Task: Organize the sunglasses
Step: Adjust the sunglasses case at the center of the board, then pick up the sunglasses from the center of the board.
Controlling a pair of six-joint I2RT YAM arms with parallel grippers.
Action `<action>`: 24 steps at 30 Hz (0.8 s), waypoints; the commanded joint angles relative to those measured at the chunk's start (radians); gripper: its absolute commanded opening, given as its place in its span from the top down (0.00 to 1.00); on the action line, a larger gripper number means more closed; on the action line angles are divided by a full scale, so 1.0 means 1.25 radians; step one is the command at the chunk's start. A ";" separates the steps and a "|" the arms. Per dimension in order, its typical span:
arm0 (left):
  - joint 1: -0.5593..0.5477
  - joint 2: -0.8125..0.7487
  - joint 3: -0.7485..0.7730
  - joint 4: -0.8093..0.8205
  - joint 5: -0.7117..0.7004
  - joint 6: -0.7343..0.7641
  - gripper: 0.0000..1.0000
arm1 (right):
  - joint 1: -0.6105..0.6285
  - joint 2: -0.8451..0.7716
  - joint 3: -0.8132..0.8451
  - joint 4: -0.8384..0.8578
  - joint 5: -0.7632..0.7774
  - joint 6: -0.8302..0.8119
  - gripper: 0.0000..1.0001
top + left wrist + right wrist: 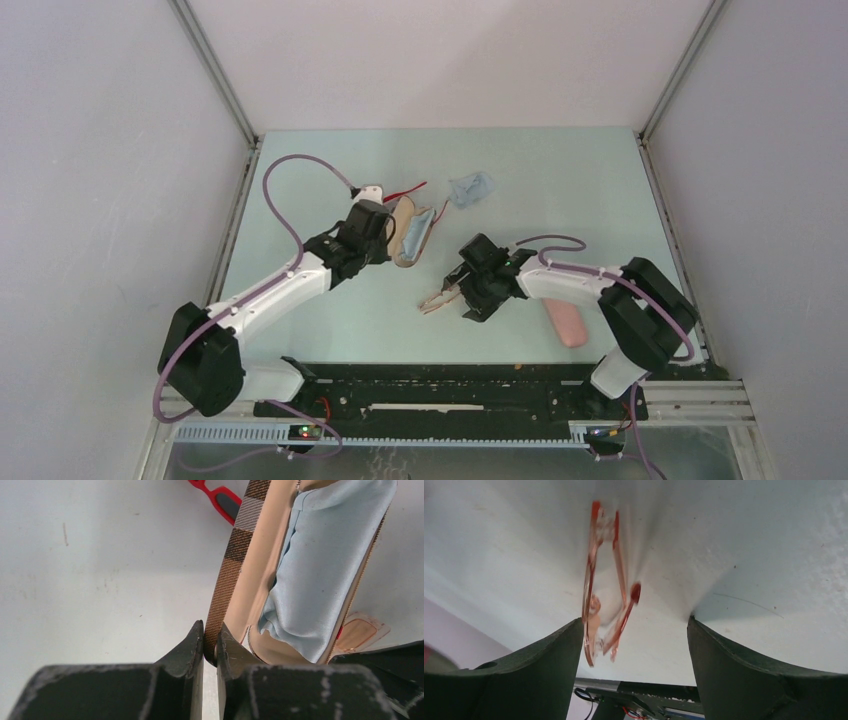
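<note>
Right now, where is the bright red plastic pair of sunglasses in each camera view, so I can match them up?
Top external: the bright red plastic sunglasses lie at the far middle, just beyond the plaid oblong case.
Left wrist: at the top edge, left of that case.
Right wrist: not in it.
Shared landmark: the plaid case, pinched by the left claw.

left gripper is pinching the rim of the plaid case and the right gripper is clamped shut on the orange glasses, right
No. The left gripper does pinch the rim of the plaid case, but the right gripper is open: the right wrist view shows its fingers wide apart, the orange glasses close to one of them, not clamped.
</note>
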 commanded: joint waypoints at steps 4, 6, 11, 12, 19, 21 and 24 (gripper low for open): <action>0.001 -0.070 -0.030 -0.005 -0.075 -0.027 1.00 | 0.010 0.068 0.055 -0.037 0.010 0.079 0.19; 0.002 -0.080 -0.036 -0.006 -0.074 -0.027 1.00 | 0.010 0.078 0.066 -0.042 0.026 0.090 0.23; 0.003 -0.097 -0.052 -0.005 -0.073 -0.026 1.00 | 0.012 0.114 0.092 -0.049 0.027 0.110 0.33; 0.003 -0.099 -0.054 -0.005 -0.073 -0.026 1.00 | 0.014 0.120 0.096 -0.049 0.026 0.115 0.37; 0.003 -0.095 -0.057 -0.006 -0.063 -0.023 1.00 | 0.019 0.138 0.096 -0.027 0.023 0.127 0.50; 0.003 -0.086 -0.054 -0.009 -0.063 -0.020 1.00 | 0.018 0.133 0.097 -0.026 0.034 0.117 0.56; 0.003 -0.070 -0.045 -0.015 -0.057 -0.020 1.00 | 0.017 0.117 0.096 -0.010 0.055 0.075 0.69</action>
